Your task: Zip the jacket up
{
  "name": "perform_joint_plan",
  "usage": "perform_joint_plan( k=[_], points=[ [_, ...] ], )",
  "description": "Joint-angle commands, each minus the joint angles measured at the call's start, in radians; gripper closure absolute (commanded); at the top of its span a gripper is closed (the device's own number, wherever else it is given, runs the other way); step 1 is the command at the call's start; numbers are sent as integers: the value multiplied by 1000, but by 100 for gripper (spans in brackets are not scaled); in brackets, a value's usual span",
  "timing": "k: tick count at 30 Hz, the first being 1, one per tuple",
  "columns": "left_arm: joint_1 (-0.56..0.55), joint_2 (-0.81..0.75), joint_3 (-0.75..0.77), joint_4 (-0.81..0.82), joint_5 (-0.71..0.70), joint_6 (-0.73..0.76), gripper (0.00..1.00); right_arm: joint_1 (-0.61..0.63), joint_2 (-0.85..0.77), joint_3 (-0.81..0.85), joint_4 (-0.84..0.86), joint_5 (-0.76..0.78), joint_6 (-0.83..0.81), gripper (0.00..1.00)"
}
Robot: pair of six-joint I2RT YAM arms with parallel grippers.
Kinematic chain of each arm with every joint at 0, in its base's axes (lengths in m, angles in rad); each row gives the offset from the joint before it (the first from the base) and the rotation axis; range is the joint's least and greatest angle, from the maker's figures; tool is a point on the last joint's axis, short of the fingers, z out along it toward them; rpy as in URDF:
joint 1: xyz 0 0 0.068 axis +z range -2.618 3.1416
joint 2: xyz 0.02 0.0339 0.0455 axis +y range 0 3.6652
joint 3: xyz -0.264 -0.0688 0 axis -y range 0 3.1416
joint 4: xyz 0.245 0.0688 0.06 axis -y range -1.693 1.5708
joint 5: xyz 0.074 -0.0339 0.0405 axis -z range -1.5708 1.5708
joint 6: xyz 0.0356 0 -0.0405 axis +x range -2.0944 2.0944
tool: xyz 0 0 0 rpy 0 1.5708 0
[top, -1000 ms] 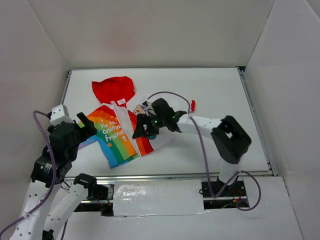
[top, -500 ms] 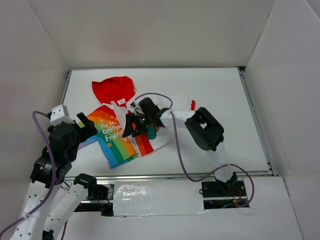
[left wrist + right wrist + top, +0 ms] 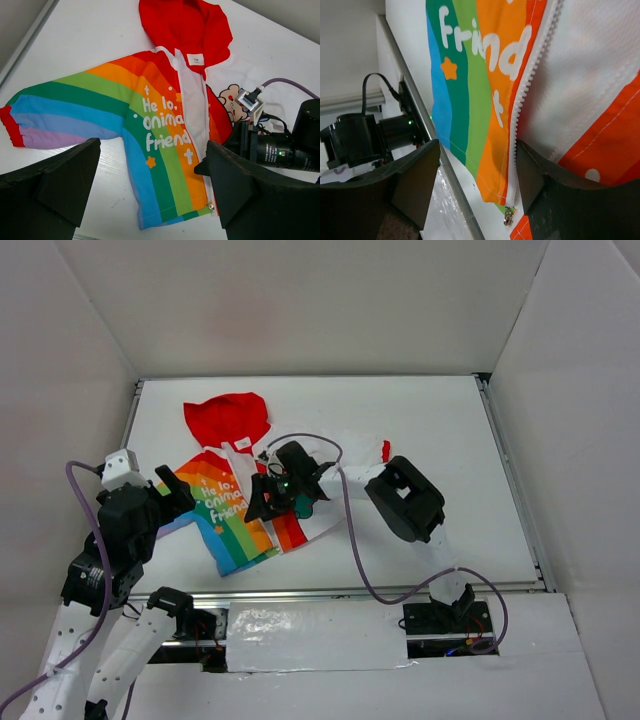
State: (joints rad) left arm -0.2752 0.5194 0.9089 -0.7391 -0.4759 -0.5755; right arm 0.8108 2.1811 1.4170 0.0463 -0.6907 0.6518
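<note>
The jacket (image 3: 232, 508) lies flat on the table with its red hood (image 3: 228, 418) at the far end. Its rainbow half (image 3: 150, 135) with white lettering faces up, and the white half is mostly under my right arm. My right gripper (image 3: 260, 504) is low over the bottom hem, open. In the right wrist view its fingers (image 3: 417, 175) straddle the orange stripe and the white zipper teeth (image 3: 530, 85). The small metal zip pull (image 3: 509, 216) hangs at the hem's corner, just past the fingertips. My left gripper (image 3: 155, 195) hovers open above the rainbow sleeve, holding nothing.
A red cuff (image 3: 386, 450) of the far sleeve shows just beyond my right arm. The rainbow sleeve (image 3: 35, 125) stretches toward the table's left rim (image 3: 133, 430). White walls enclose the table (image 3: 440, 440). A purple cable (image 3: 350, 530) loops along my right arm.
My right arm has swung left and folded in, carrying its gripper from the jacket's middle to the lower front edge by the zipper. My left arm has stayed still.
</note>
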Motion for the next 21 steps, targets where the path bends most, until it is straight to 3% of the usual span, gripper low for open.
perform_joint_plan(
  k=[1, 6, 17, 21],
  points=[
    [7, 7, -4, 37, 10, 25, 1, 18, -30, -42, 82, -64, 29, 32],
    [7, 8, -4, 40, 14, 26, 1, 19, -56, -101, 122, -69, 46, 35],
    [7, 8, -4, 40, 16, 28, 1, 40, -127, -191, 228, -102, 103, 57],
    [7, 10, -4, 40, 16, 28, 1, 45, -130, -191, 233, -98, 108, 77]
  ],
)
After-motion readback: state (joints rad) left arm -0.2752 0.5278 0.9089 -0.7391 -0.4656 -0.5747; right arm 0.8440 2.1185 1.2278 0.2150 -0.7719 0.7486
